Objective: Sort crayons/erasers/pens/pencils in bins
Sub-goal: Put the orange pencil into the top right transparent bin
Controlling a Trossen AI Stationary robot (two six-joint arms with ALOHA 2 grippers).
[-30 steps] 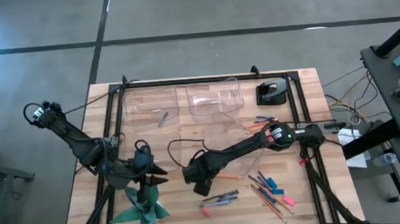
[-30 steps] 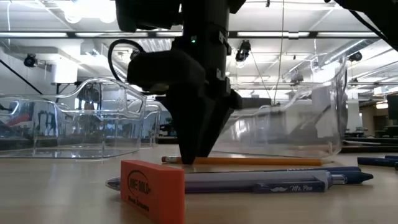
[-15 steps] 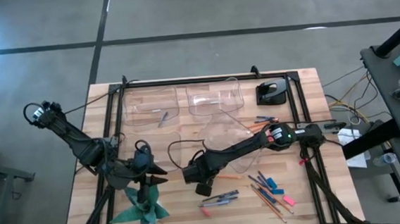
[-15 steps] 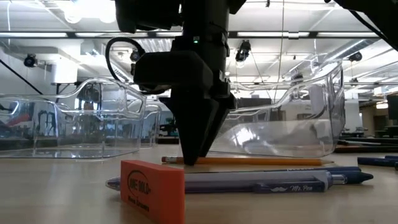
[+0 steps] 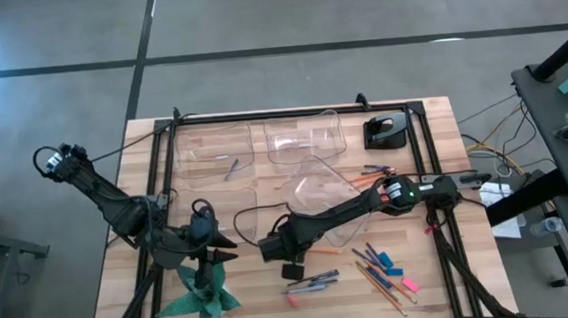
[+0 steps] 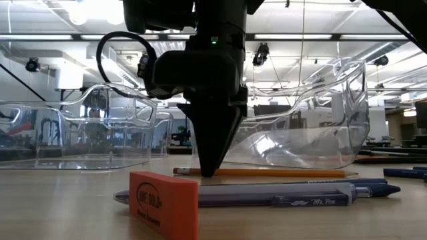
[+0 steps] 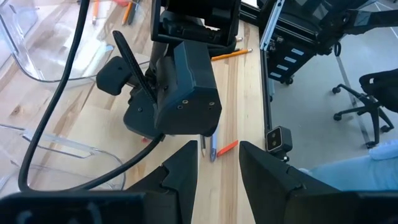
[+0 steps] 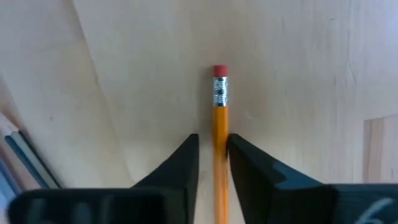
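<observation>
The sorting is barely begun. Of the four clear bins, the one [image 5: 213,149] at the table's far edge holds a single thin stick, too small to name, and its neighbour [image 5: 305,137] looks empty. The third bin [image 5: 321,191], lying tilted just beyond the right gripper, shows nothing inside either; the fourth is hard to make out.

Nearly everything remains loose on the table [image 5: 275,315]. Beside that tilted bin lie a dark pen [image 6: 293,193], an orange-pink eraser [image 6: 163,202], and, further toward the right arm's base, a scatter of blue crayons [image 5: 376,258], pencils and small erasers [image 5: 409,285].

The right gripper [image 8: 212,155] is down at the table just in front of the tilted bin, its fingers [image 8: 177,165] closing around an orange pencil [image 8: 219,112], whose eraser end sticks out past them. It lies flat on the wood, not yet lifted.

The left gripper [image 7: 214,168] hangs over the green paper star [image 5: 205,297], fingers spread and holding nothing.
</observation>
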